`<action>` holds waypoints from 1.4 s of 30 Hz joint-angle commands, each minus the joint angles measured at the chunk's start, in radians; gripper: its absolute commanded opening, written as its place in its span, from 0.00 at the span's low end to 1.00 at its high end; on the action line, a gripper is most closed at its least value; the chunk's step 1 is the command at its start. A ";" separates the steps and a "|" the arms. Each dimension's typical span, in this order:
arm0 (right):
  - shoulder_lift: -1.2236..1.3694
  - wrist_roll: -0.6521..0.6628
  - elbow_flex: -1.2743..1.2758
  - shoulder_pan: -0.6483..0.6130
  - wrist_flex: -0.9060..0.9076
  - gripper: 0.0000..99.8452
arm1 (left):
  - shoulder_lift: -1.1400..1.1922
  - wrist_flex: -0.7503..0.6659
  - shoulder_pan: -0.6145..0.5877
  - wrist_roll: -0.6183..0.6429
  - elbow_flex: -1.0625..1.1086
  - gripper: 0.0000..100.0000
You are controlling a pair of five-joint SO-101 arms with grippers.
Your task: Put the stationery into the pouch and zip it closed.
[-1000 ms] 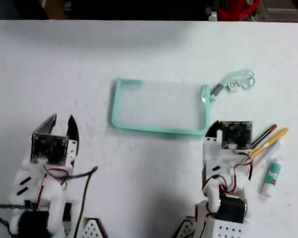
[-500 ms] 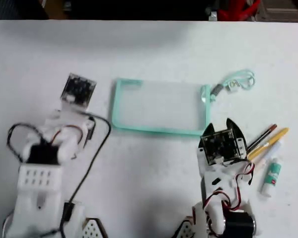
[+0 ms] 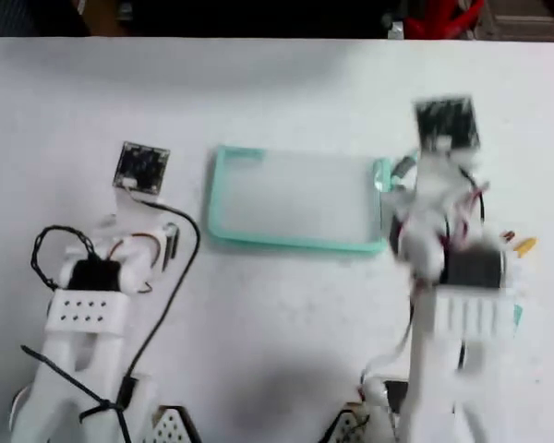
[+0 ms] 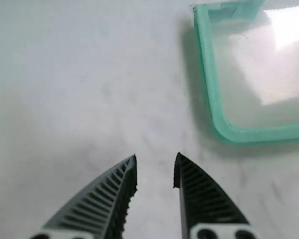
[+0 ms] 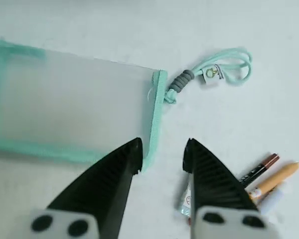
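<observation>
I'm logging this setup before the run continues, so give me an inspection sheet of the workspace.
Surface: white table, no spills seen.
Job's things: pouch lies flat with nothing inside; pens and a glue stick lie outside it.
Clutter: nothing seen.
Grippers: left gripper open beside the pouch; right gripper open over its end edge.
Cables: black cable loops beside the left arm.
Surroundings: dark strip beyond the table's far edge.

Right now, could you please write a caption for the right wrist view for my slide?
Open right gripper over the strap end of the mint-edged clear pouch, pens beside it on the white table.
</observation>
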 commanded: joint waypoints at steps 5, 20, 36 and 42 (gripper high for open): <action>0.552 -0.216 -0.365 0.010 -0.047 0.15 | 0.002 -0.029 -0.028 0.012 -0.002 0.14; 1.403 -0.356 -1.237 0.081 0.113 0.27 | 0.002 -0.017 -0.019 0.012 0.000 0.22; 1.886 -0.354 -1.794 0.039 0.329 0.10 | 0.002 -0.017 -0.025 0.005 -0.002 0.22; 1.906 -0.354 -1.872 0.041 0.374 0.02 | 0.002 -0.015 -0.027 0.005 -0.002 0.22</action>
